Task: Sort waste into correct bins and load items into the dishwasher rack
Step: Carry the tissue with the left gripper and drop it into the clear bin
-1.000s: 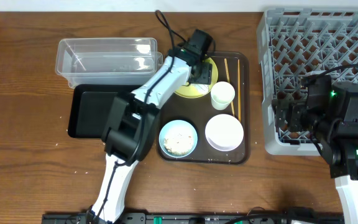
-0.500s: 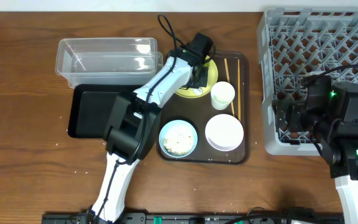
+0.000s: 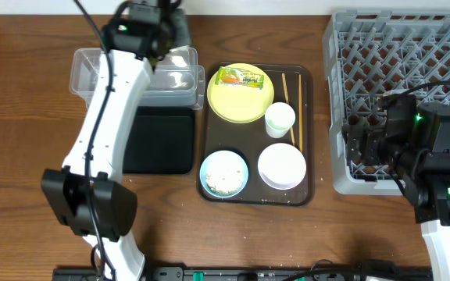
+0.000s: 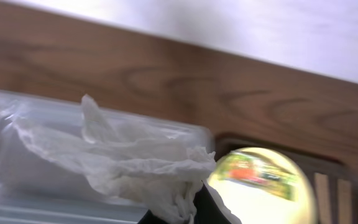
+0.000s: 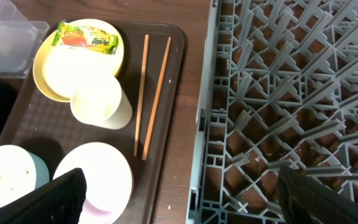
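Observation:
My left gripper (image 3: 169, 27) hangs over the back right corner of the clear tub (image 3: 131, 74), shut on a crumpled white paper napkin (image 4: 135, 162). The black tray (image 3: 162, 140) lies in front of the tub. A green-and-orange wrapper (image 3: 241, 77) lies on the yellow plate (image 3: 241, 101). Chopsticks (image 3: 289, 105), a white cup (image 3: 280, 119), a white bowl (image 3: 281, 165) and a blue bowl (image 3: 224, 173) holding rice sit on the brown tray. My right gripper (image 5: 188, 205) stands open above the grey rack's (image 3: 401, 70) front left edge.
The brown serving tray (image 3: 307, 136) holds all the dishes between the two bins and the rack. Bare wooden table (image 3: 22, 156) stretches to the left and along the front. A few white crumbs dot the wood near the brown tray's front edge.
My left gripper shut over the yellow plate, then rose and swung left and back to above the clear tub with the white napkin. The wrapper on the plate is now uncovered. The right arm stayed still.

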`<state>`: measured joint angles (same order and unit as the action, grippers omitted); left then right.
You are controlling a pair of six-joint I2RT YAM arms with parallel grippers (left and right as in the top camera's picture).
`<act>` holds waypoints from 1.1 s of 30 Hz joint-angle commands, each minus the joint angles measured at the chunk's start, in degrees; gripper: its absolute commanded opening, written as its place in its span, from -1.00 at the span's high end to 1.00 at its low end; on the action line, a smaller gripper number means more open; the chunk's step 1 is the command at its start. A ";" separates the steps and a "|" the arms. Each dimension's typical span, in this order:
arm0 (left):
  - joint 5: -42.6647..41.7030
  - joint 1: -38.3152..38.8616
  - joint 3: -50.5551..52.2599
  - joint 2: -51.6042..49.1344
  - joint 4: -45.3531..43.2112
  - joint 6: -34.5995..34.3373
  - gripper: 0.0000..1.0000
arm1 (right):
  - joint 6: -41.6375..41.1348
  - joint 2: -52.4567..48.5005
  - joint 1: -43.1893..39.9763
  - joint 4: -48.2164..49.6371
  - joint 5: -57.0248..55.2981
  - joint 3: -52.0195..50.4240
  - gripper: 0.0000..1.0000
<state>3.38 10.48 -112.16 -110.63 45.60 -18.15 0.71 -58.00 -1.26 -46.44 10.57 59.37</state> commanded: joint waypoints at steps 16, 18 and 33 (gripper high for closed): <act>-0.48 -5.29 1.40 -8.68 1.49 0.46 -0.33 | 0.63 0.35 1.18 -0.09 0.44 1.27 -0.94; -3.34 -5.01 1.31 -7.54 0.57 0.48 -0.33 | 0.63 0.35 1.18 -0.11 0.44 1.27 -0.96; -3.21 9.31 1.31 -7.13 -7.85 8.13 -0.37 | 0.61 0.35 1.18 -1.18 0.46 1.27 -0.99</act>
<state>-1.26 18.44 -109.60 -118.48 38.46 -12.71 0.71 -58.00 -1.26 -47.35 10.57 59.37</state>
